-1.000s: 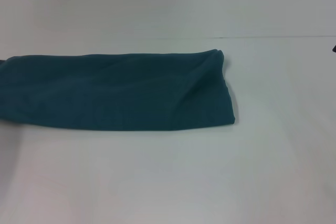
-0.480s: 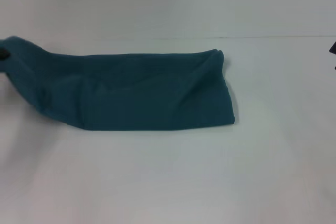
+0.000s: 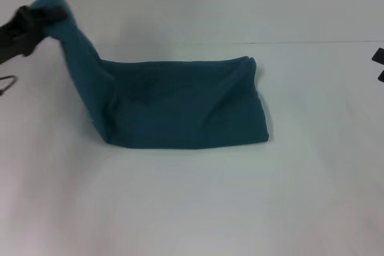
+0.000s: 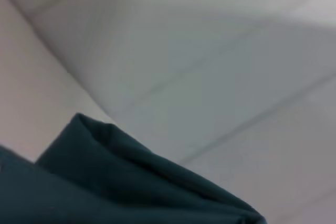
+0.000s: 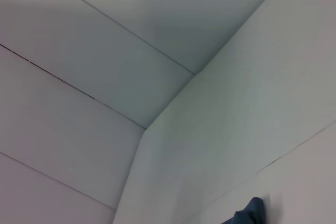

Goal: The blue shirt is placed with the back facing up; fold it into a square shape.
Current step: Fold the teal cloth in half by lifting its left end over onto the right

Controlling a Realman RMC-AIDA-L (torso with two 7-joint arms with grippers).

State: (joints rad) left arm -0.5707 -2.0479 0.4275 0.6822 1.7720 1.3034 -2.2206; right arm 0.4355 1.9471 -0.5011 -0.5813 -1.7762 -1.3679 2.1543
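Teal cotton lifted at one end by the left gripper (image 3: pixel 53 13)

Soft and limp, the blue shirt (image 3: pixel 186 103) lies as a folded band on the white table (image 3: pixel 198 202); its left end hangs pinched in the closed fingers, best held at that bunched edge. Only a sliver of the right gripper (image 3: pixel 379 64) shows at the frame edge, but it is open.
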